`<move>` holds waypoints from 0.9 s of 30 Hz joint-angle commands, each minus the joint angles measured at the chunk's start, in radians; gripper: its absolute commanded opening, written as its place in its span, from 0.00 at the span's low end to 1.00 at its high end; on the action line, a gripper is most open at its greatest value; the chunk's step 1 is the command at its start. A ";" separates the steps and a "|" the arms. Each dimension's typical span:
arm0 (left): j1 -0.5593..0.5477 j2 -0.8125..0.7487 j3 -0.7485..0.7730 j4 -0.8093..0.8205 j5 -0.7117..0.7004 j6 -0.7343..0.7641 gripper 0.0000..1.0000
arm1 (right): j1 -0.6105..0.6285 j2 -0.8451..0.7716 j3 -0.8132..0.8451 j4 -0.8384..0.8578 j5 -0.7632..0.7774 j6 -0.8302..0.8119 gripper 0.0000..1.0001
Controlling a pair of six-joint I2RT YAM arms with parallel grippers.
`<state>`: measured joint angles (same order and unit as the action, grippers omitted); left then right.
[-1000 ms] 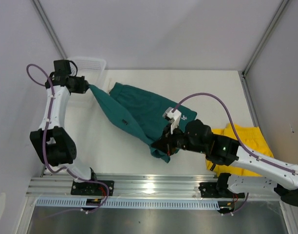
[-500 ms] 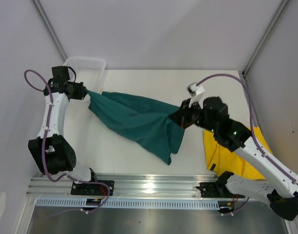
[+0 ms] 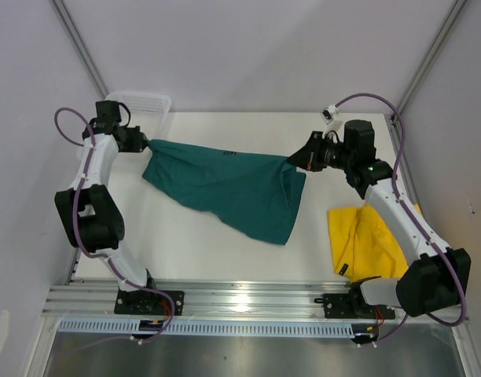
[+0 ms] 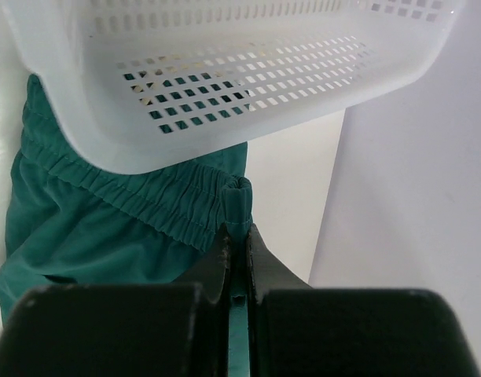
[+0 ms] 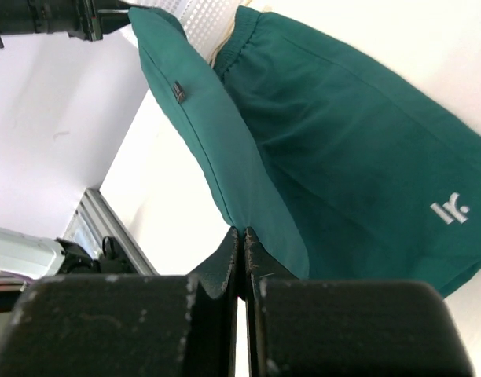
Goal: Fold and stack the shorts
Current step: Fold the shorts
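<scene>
The dark teal-green shorts hang stretched between both grippers above the middle of the table. My left gripper is shut on their elastic waistband at the back left, right by the basket. My right gripper is shut on the opposite edge of the teal fabric at the back right; a small white logo shows on the cloth. The yellow shorts lie crumpled on the table at the front right, under the right arm.
A white mesh basket stands at the back left corner, close above the left gripper in the left wrist view. Grey walls close in both sides. A metal rail runs along the near edge.
My right gripper has swung from the front centre back and to the right, pulling the teal shorts out flat. The left gripper lowered slightly, keeping its hold.
</scene>
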<state>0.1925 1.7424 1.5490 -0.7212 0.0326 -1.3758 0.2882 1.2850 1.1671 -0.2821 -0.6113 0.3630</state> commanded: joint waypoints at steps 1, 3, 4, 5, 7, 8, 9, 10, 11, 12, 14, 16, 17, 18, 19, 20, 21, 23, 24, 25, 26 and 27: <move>-0.010 0.041 0.091 0.055 0.026 -0.065 0.00 | -0.069 0.040 0.002 0.144 -0.108 0.040 0.00; -0.025 0.055 0.127 0.049 0.023 -0.068 0.00 | -0.096 0.074 -0.013 0.175 -0.125 0.068 0.00; -0.033 0.062 0.147 0.046 0.003 -0.068 0.00 | -0.110 0.083 -0.023 0.210 -0.130 0.079 0.00; -0.041 0.066 0.157 0.043 -0.009 -0.072 0.00 | -0.130 0.089 -0.029 0.222 -0.130 0.088 0.00; -0.062 0.066 0.168 0.063 -0.054 -0.086 0.00 | -0.149 0.109 -0.049 0.268 -0.140 0.119 0.00; -0.070 0.068 0.168 0.069 -0.068 -0.104 0.00 | -0.161 0.117 -0.055 0.271 -0.146 0.131 0.00; -0.077 0.080 0.174 0.086 -0.071 -0.111 0.00 | -0.165 0.134 -0.057 0.305 -0.148 0.142 0.00; -0.079 0.088 0.181 0.092 -0.063 -0.123 0.00 | -0.167 0.142 -0.057 0.310 -0.140 0.142 0.00; -0.085 0.110 0.192 0.095 -0.059 -0.126 0.00 | -0.172 0.148 -0.057 0.308 -0.130 0.140 0.00; -0.091 0.123 0.210 0.092 -0.057 -0.126 0.00 | -0.175 0.155 -0.058 0.311 -0.114 0.139 0.00; -0.106 0.158 0.249 0.097 -0.056 -0.132 0.00 | -0.179 0.183 -0.060 0.325 -0.090 0.140 0.00; -0.117 0.173 0.247 0.147 -0.054 -0.150 0.00 | -0.182 0.217 -0.063 0.349 -0.076 0.145 0.00; -0.125 0.181 0.247 0.164 -0.050 -0.157 0.00 | -0.185 0.229 -0.061 0.356 -0.068 0.148 0.00; -0.131 0.196 0.247 0.178 -0.048 -0.163 0.00 | -0.190 0.241 -0.060 0.369 -0.061 0.151 0.00; -0.134 0.206 0.247 0.212 -0.048 -0.172 0.00 | -0.192 0.263 -0.057 0.376 -0.056 0.154 0.00; -0.142 0.212 0.249 0.227 -0.049 -0.175 0.00 | -0.192 0.272 -0.058 0.380 -0.050 0.155 0.00; -0.145 0.227 0.247 0.244 -0.051 -0.177 0.00 | -0.198 0.280 -0.060 0.389 -0.036 0.157 0.00; -0.156 0.244 0.263 0.279 -0.056 -0.181 0.00 | -0.204 0.295 -0.067 0.394 -0.007 0.152 0.00; -0.159 0.255 0.276 0.292 -0.056 -0.180 0.00 | -0.207 0.300 -0.072 0.397 0.002 0.152 0.00; -0.160 0.276 0.284 0.301 -0.059 -0.175 0.00 | -0.216 0.303 -0.076 0.402 0.011 0.152 0.00; -0.169 0.287 0.302 0.315 -0.062 -0.174 0.00 | -0.219 0.306 -0.090 0.406 0.037 0.157 0.00; -0.171 0.298 0.319 0.322 -0.068 -0.174 0.00 | -0.224 0.306 -0.099 0.415 0.050 0.159 0.00</move>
<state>0.0372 2.0224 1.7813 -0.4988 -0.0154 -1.5230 0.0830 1.5898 1.0855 0.0574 -0.6266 0.5087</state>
